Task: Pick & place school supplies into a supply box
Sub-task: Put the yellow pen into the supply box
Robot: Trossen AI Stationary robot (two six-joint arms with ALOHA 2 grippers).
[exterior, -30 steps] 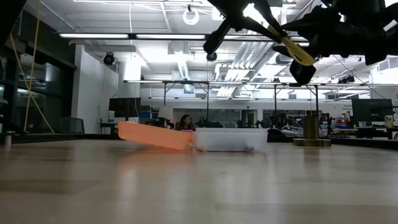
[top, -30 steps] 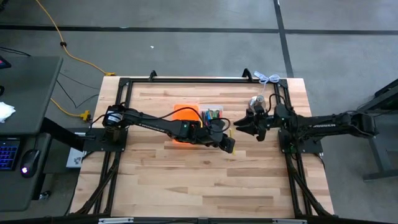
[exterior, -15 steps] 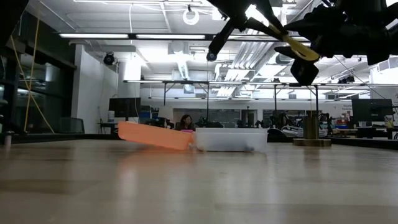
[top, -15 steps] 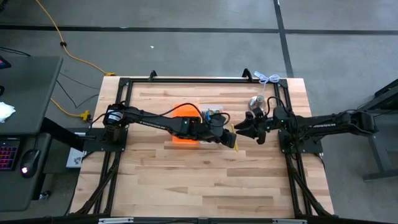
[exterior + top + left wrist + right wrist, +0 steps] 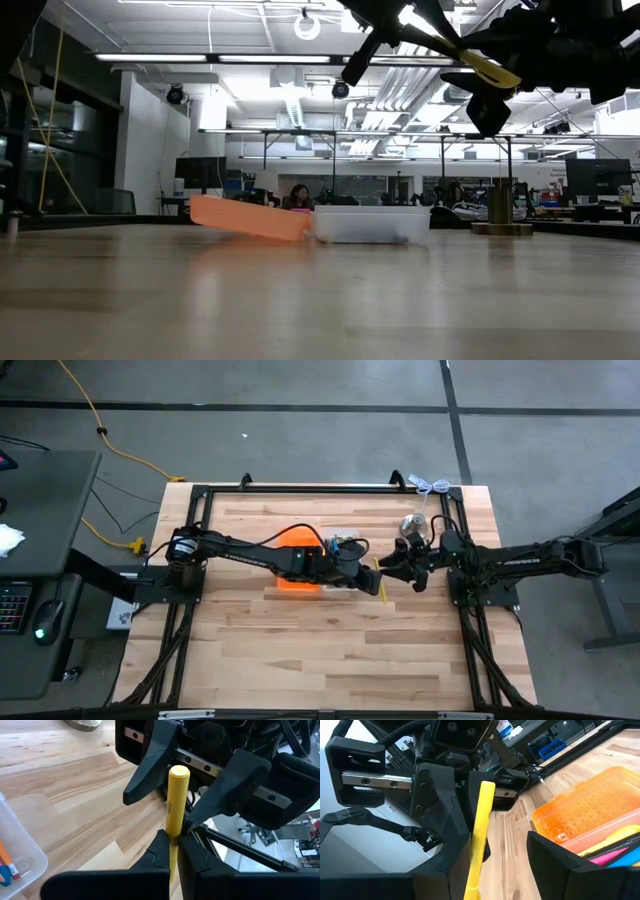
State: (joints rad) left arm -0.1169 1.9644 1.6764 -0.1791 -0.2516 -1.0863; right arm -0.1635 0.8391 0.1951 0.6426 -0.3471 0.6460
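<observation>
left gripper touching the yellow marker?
Touching. Left wrist view: the left gripper is shut on the yellow marker, both fingers pressed against its barrel, no gap visible.

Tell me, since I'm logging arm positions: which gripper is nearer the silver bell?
Right. The right gripper hangs just in front of the silver bell at the table's far right. The left gripper, shut on the yellow marker, sits farther toward the table's middle.
</observation>
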